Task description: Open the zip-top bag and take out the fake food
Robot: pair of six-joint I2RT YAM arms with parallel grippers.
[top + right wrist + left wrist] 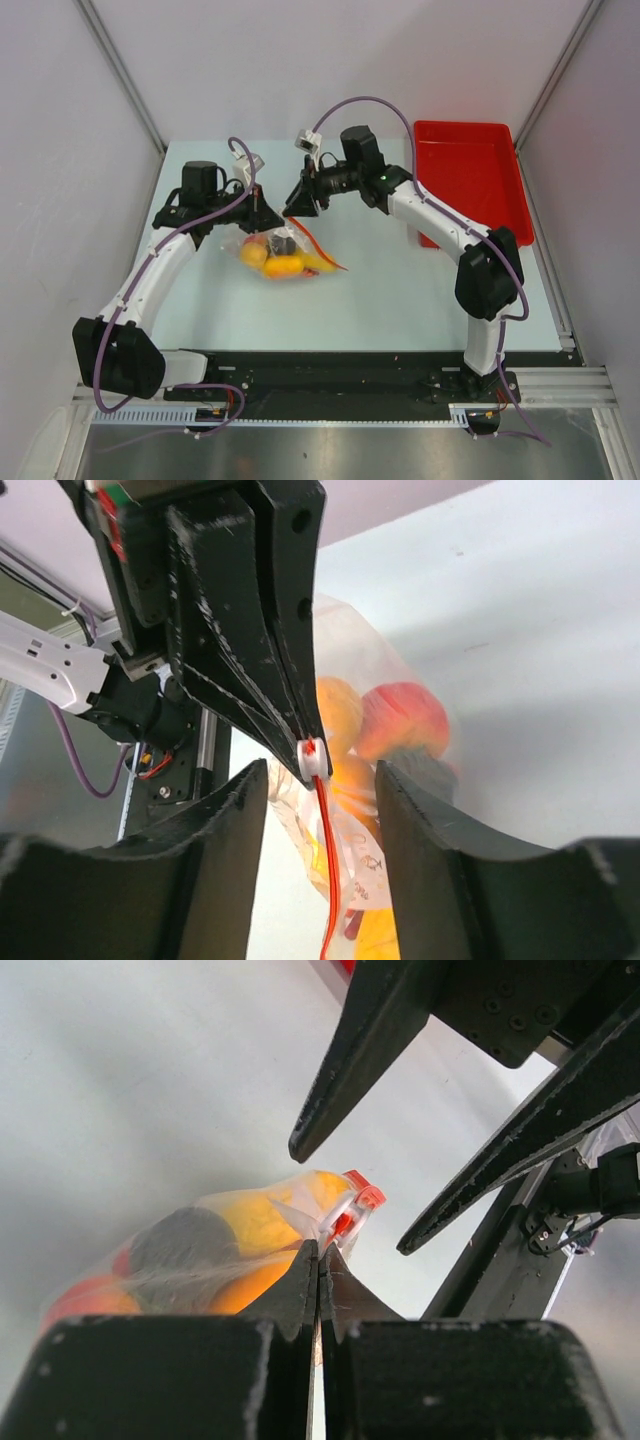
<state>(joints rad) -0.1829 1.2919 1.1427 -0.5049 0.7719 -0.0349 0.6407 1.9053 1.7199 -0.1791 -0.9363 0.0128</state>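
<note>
The zip-top bag (283,256) is clear, with an orange-red zip strip (325,860), and it hangs just above the table. Inside is the fake food: orange and yellow ovals (240,1225), a dark round piece (185,1242) and a peach-red fruit (405,720). My left gripper (256,212) is shut on the bag's top edge beside the white-and-red slider (360,1200), and its tips show in the left wrist view (320,1258). My right gripper (299,203) is open. In the right wrist view (315,815) its fingers straddle the slider (313,757) and the zip strip without touching them.
A red rectangular tray (470,170) lies at the back right of the pale table (400,300). Grey walls with metal rails stand on both sides. The two arms meet close together above the bag.
</note>
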